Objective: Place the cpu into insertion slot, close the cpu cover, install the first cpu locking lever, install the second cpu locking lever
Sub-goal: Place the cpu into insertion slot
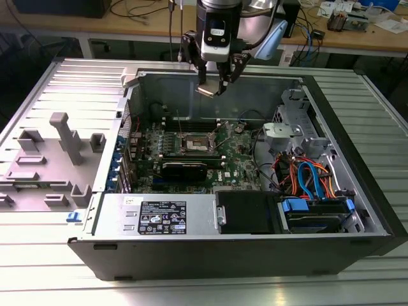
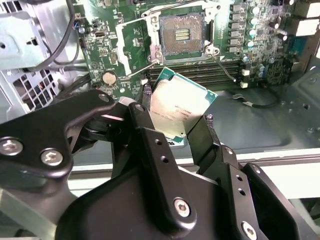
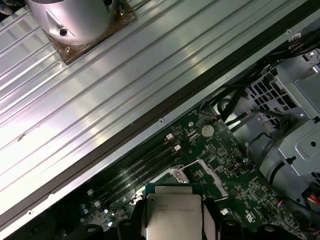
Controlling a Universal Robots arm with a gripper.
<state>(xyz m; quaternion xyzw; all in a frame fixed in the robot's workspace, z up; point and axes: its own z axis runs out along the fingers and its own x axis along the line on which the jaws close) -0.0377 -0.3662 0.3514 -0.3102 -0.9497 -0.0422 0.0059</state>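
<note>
The tool [image 1: 213,88] is hovering high over the open computer case [image 1: 255,255], and it is gripping the cpu [image 1: 207,91], fingers clamped on two opposite edges. In the second wrist view you are getting the best look: the black fingers [image 2: 145,125] are pinching the cpu [image 2: 180,107] from either side with its silver top facing up. My read is that an edge grip like this is sparing the underside and leaving the chip free to go down flat.

Below, on the green motherboard [image 1: 242,159], the insertion slot [image 2: 181,32] is lying bare, its contact bed showing and nothing seated in it. The chip is well above it and a little to one side, not lined up over it yet. Beside the slot, what I am taking for the cpu cover [image 2: 120,50] is swung back out of the way, though the thin frame is hard to pick out against the board. A wire locking lever [image 2: 220,64] is standing loose at the slot's other side. All of that is making sense, since the slot has to be open to take the chip.

In the first wrist view the cpu [image 3: 172,215] is sitting square in the grip, above the memory slots. The case itself is resting on the ribbed metal counter [image 1: 204,290].
</note>
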